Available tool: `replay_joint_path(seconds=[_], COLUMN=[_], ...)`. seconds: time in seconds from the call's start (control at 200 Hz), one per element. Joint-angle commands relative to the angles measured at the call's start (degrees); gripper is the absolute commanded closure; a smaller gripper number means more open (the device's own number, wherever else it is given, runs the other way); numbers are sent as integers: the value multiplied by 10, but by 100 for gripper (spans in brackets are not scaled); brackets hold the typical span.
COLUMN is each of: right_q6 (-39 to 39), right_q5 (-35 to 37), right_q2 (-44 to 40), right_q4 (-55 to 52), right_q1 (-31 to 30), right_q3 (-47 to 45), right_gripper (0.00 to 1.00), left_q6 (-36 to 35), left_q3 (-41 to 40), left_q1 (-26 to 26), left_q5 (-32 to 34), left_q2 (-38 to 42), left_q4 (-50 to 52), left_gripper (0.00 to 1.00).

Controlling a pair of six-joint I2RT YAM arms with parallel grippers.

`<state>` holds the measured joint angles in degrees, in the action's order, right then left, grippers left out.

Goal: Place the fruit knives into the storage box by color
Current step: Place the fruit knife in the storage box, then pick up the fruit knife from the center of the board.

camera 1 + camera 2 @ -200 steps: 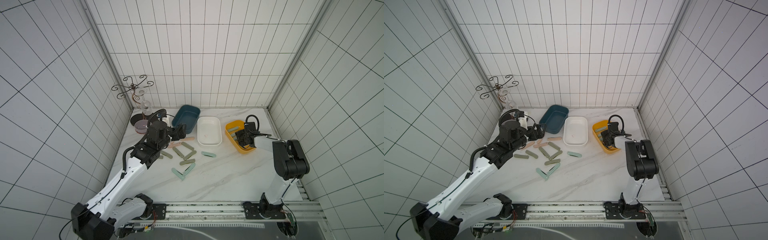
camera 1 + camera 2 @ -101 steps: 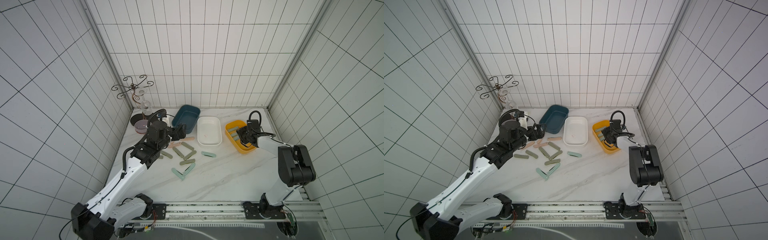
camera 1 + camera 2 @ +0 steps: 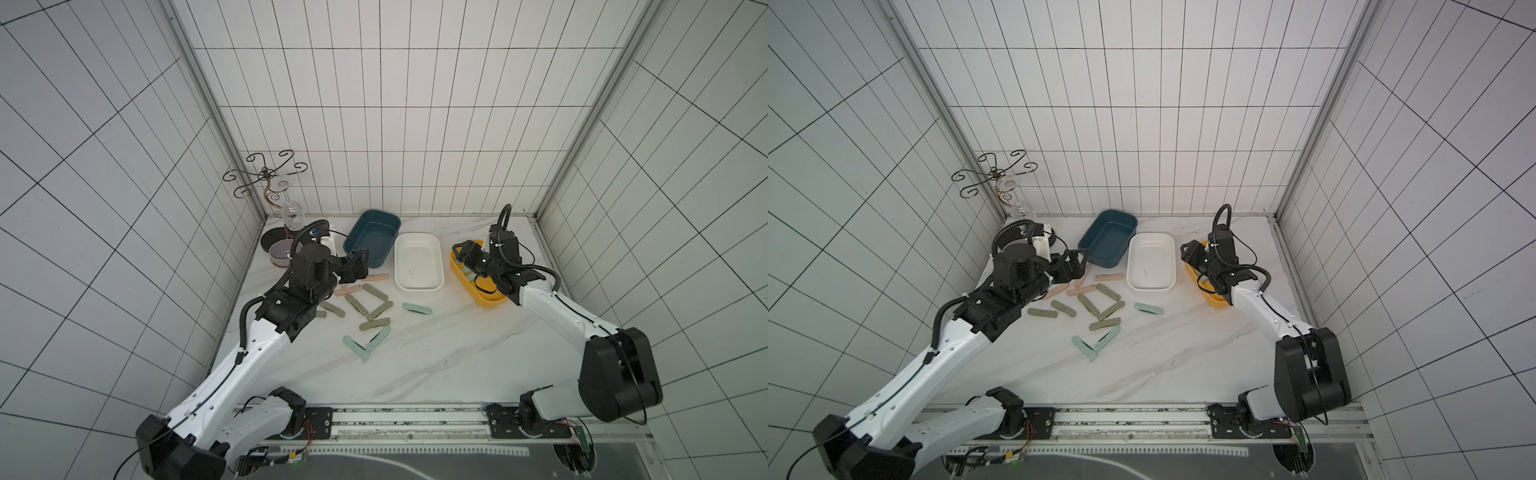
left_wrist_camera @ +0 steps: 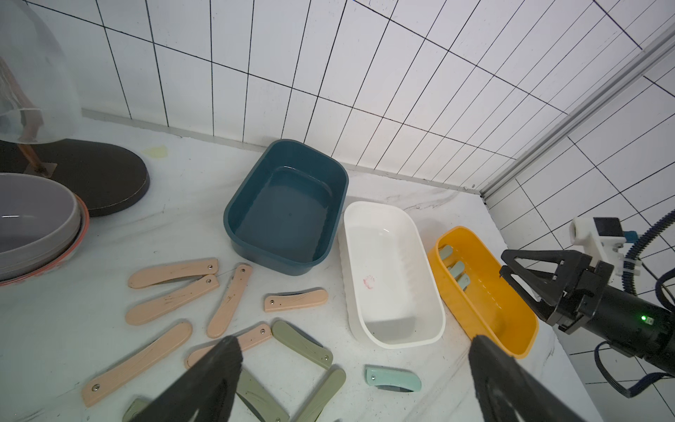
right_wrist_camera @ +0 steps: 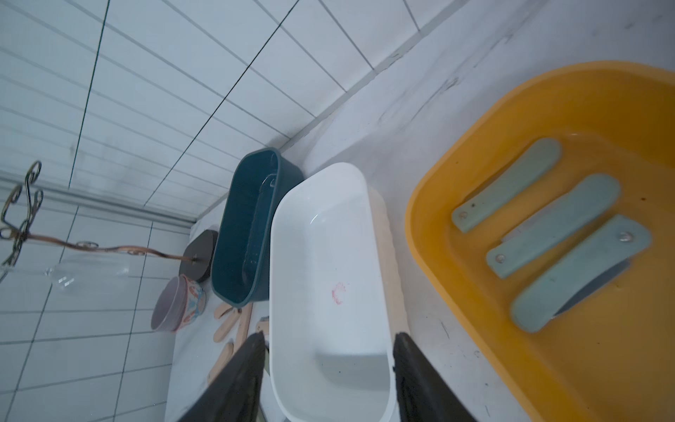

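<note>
Fruit knives (image 3: 356,304) lying loose on counter (image 3: 436,353) left of white box (image 3: 419,291); three mint knives (image 5: 553,224) sitting in yellow box (image 5: 412,219) right of it. L claw (image 3: 355,268) hanging wide, empty, nr the loose ones. R claw (image 5: 328,339) standing part-open, empty. Knives prob. light, stiff, slick: pinching mid-handle, off blade.

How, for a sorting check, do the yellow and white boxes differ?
The yellow box holds three mint knives; the white box holds none, only a red smudge. The yellow box ends the row; the white box sits mid-row beside the blue box. Both are open rounded tubs.
</note>
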<state>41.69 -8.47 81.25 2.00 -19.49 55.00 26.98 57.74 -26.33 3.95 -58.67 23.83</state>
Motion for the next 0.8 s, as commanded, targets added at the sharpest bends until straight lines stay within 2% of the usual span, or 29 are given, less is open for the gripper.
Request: replay_joint_path(seconds=[0.0,0.14,0.33,0.61,0.795], right_q6=[-99,-156,-215,-252,-257], right_q5=[6,11,13,45,59], right_q2=[-18,-13,34,103,128], right_q4=[-15,-3,-9,-14,-2], right_q1=[-44,-86,-130,-177,-186], right_q3=[-39,-75,-73,-61,-69], right_gripper=[39,38,37,37,37], left_q6=[-7,-8,-6,-5,-4], left_q3=[-5,-10,-11,-10,-10], left_q1=[13,25,28,29,29], left_q5=[9,6,4,0,-2], left_q2=[19,29,30,27,24], left_q4=[14,20,20,16,13], left_gripper=[3,3,3,3,3])
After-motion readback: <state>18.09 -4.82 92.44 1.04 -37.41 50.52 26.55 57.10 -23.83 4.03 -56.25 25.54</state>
